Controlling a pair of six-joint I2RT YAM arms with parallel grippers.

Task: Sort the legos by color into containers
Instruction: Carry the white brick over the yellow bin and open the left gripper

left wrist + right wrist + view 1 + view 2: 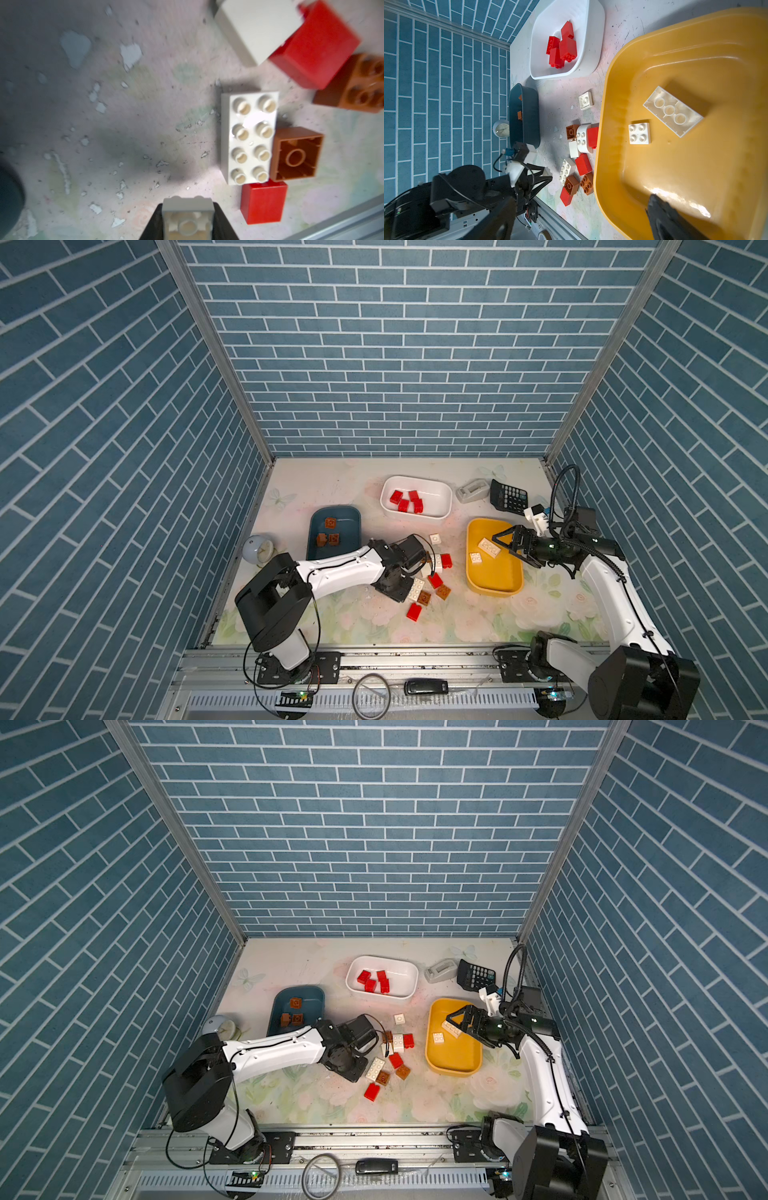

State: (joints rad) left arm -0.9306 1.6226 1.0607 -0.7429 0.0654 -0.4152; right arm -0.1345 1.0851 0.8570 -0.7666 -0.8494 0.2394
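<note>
My left gripper (188, 223) is shut on a small cream lego (188, 218), just off the mat, beside a white oblong lego (250, 137). In both top views it sits low at the loose pile's left edge (405, 593) (359, 1073). Loose red (414, 611), brown (443, 591) and white (435, 538) legos lie mid-table. My right gripper (508, 551) hangs open and empty over the yellow container (494, 578), which holds two white legos (639, 133). The white container (440, 486) holds several red legos (407, 501). The teal container (349, 526) holds three brown ones (329, 523).
A grey tape dispenser (471, 490) and a black calculator (508, 496) sit at the back right. A small clock (258, 549) lies by the left wall. A metal rail (395, 659) runs along the front edge. White crumbs dot the mat.
</note>
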